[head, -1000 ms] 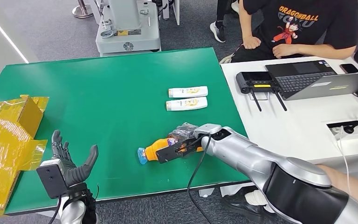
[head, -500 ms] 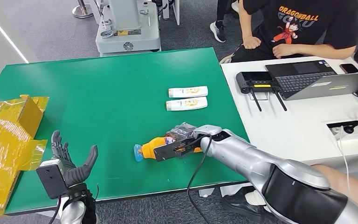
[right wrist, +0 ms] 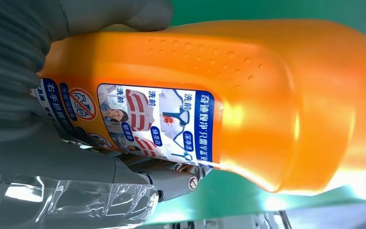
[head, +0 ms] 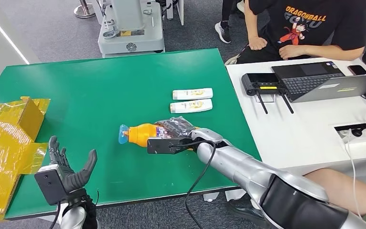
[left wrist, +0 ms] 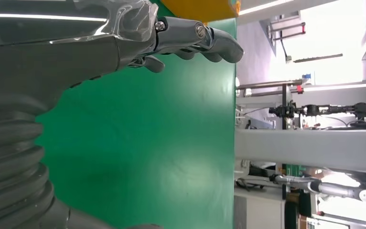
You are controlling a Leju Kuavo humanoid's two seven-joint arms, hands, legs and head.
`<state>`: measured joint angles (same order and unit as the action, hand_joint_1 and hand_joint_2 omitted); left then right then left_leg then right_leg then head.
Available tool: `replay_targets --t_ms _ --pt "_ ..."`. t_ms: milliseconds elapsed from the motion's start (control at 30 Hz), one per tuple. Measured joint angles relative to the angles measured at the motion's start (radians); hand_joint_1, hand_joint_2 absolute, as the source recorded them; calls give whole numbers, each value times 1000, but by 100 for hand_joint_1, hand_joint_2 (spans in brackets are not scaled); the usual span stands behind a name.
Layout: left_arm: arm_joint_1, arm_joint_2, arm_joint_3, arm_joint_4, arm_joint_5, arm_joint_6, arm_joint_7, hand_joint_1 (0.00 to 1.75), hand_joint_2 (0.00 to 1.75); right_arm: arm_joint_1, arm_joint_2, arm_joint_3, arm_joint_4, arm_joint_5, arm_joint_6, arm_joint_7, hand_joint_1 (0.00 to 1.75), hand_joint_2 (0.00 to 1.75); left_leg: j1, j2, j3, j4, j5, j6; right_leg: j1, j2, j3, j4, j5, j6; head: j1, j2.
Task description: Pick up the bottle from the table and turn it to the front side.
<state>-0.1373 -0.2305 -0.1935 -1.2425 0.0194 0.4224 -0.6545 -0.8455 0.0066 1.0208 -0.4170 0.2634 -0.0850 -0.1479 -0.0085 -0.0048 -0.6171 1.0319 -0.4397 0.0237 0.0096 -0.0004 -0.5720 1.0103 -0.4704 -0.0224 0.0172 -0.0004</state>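
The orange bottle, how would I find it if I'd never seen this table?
Look at the green table, then at its near right part, where the robot's right hand holds the orange bottle sideways. It has a blue cap pointing left and a picture label, unlike the two small white bottles lying just behind it.

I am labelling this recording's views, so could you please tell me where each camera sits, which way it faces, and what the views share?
Head view: high on the body, facing forward and down at the green table; the left hand and the right hand, gripping the orange bottle, come in from below.
Left wrist view: behind the left hand, looking across bare green tabletop.
Right wrist view: behind the right hand, close on the orange bottle and its label.
Shared: head and right wrist views show the held bottle; all three show the table.
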Motion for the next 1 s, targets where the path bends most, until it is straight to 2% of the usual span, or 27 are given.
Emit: replay_targets --t_ms 300,433,700,1000 --pt "-43 20 61 9 -48 41 -4 0 175 67 49 -78 -29 -5 -171 -69 175 175 0 0 0 0 0 0 0 0 -1 0 0 0 0 0" --pt "-65 29 82 17 -69 40 -4 0 175 100 74 -139 -49 -46 -237 -135 175 175 0 0 -1 0 0 0 0 0 -1 0 0 0 0 0" --pt "-81 42 90 21 -86 26 2 0 175 160 113 -250 -113 -129 -259 -233 175 175 0 0 -1 0 0 0 0 0 -1 0 0 0 0 0" --pt "-101 51 58 21 -90 -2 46 0 175 256 119 -329 -233 -177 -246 -260 175 175 0 0 -1 0 0 0 0 0 -2 0 0 0 0 0"
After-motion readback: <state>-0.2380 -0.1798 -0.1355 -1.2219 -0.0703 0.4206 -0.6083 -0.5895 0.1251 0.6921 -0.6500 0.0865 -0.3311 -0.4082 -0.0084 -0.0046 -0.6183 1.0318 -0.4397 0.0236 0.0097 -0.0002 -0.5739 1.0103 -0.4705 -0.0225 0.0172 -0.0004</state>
